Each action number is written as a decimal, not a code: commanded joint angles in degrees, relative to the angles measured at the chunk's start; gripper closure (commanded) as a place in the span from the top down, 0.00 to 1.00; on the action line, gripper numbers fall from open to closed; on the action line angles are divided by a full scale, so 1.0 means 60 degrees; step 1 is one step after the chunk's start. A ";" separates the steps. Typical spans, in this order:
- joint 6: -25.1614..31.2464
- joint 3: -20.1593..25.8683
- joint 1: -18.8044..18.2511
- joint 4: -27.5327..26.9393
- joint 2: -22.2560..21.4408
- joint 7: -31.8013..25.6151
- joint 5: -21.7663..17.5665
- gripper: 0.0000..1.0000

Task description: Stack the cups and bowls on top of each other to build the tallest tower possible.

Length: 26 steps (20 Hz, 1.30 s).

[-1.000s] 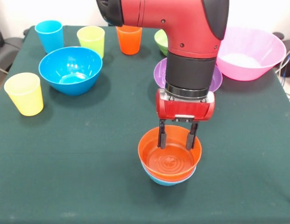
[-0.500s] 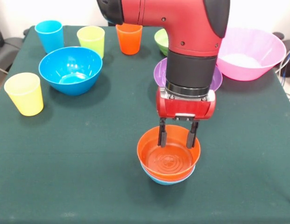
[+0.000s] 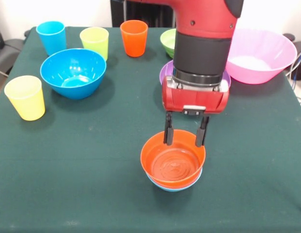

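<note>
**Hand open above the two-bowl tower**

Nearest, the tower (image 3: 173, 167) sits on the green counter (image 3: 92, 184): an orange bowl (image 3: 173, 162) nested in a light-blue bowl (image 3: 174, 186). Just above its far rim the hand (image 3: 184, 136) hangs with fingers spread, gripping nothing. Farther back stand the yellow cup (image 3: 25, 97), deep blue bowl (image 3: 72, 73) and pink bowl (image 3: 264, 54).

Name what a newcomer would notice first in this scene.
The red and black robot arm's gripper hangs open above a glossy orange plastic bowl nested in a light-blue bowl at the green table's near middle. A large pink plastic bowl sits at far right.
</note>
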 commanded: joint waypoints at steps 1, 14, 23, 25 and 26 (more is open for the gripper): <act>0.1559 0.0989 -0.0207 0.0702 -0.0459 -0.1036 -0.0134 1.00; 0.1447 0.0801 -0.0057 0.1605 -0.0937 -0.0370 -0.0124 1.00; 0.1400 0.0797 -0.0064 0.2245 -0.1106 -0.0207 -0.0074 1.00; 0.1292 0.0824 -0.0120 0.2437 -0.1128 -0.0204 -0.0087 1.00; 0.1238 0.0822 -0.0134 0.2495 -0.1123 -0.0197 -0.0104 1.00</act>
